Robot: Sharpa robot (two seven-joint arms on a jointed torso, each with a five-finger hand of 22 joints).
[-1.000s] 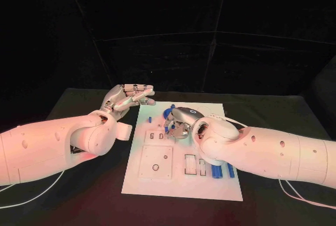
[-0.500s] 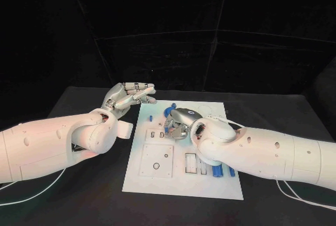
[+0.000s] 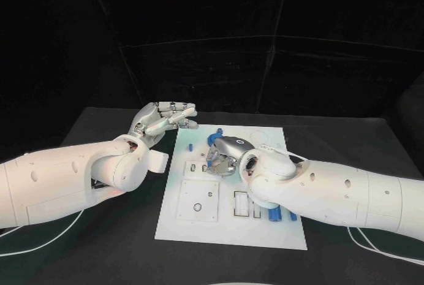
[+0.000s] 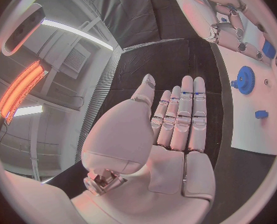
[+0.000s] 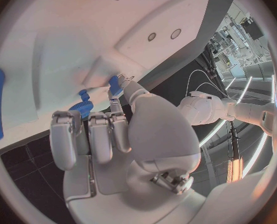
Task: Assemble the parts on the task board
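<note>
The white task board lies in the middle of the table. My right hand hangs over its upper middle with the fingers curled down. In the right wrist view its thumb and a fingertip pinch a small blue part, close beside the blue gear. The gear stands on the board's far part, and so does a small blue peg. My left hand hovers at the board's far left corner. It is flat, fingers straight, and holds nothing.
Long blue parts lie at the board's near right, partly under my right forearm. Rectangular recesses take up the board's near middle. The black table surrounds the board, and thin cables trail off both arms.
</note>
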